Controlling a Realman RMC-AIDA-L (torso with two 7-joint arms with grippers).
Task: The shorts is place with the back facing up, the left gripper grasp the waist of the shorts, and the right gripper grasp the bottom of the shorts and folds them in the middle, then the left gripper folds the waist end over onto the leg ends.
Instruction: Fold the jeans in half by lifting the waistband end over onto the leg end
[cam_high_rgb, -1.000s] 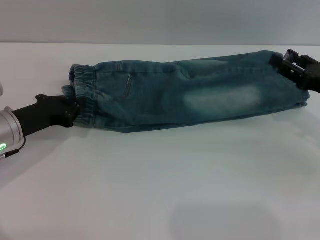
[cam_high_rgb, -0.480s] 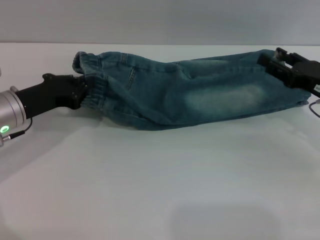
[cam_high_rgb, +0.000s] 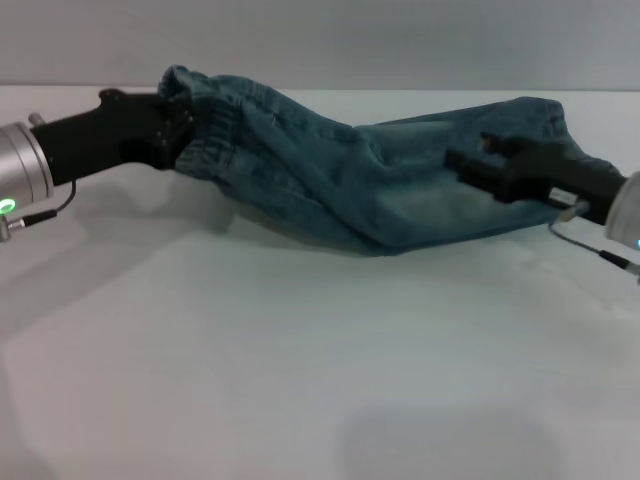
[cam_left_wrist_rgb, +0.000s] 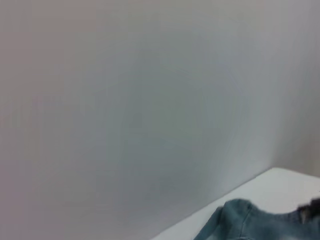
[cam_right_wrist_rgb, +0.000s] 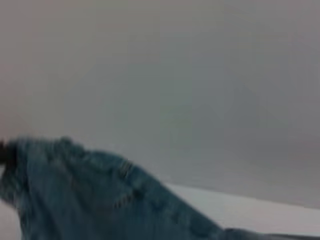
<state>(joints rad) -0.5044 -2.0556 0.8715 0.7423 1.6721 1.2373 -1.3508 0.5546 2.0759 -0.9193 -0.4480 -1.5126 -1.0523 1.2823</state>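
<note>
The blue-green denim shorts (cam_high_rgb: 400, 195) lie folded lengthwise across the white table (cam_high_rgb: 300, 360) in the head view. My left gripper (cam_high_rgb: 172, 128) is shut on the gathered waist (cam_high_rgb: 205, 110) and holds it lifted off the table at the far left. The denim slopes down from there to the middle. My right gripper (cam_high_rgb: 462, 165) reaches in from the right and lies low over the leg part, pointing left. The leg ends (cam_high_rgb: 555, 115) rest on the table behind it. The left wrist view shows an edge of the shorts (cam_left_wrist_rgb: 250, 220). The right wrist view shows raised denim (cam_right_wrist_rgb: 75, 195).
A grey wall (cam_high_rgb: 320, 40) runs along the table's far edge. A thin cable (cam_high_rgb: 590, 250) hangs by my right wrist. Bare white tabletop spreads in front of the shorts.
My left gripper has lifted the waist up and toward the right. My right gripper has left the leg ends and slid left over the leg part.
</note>
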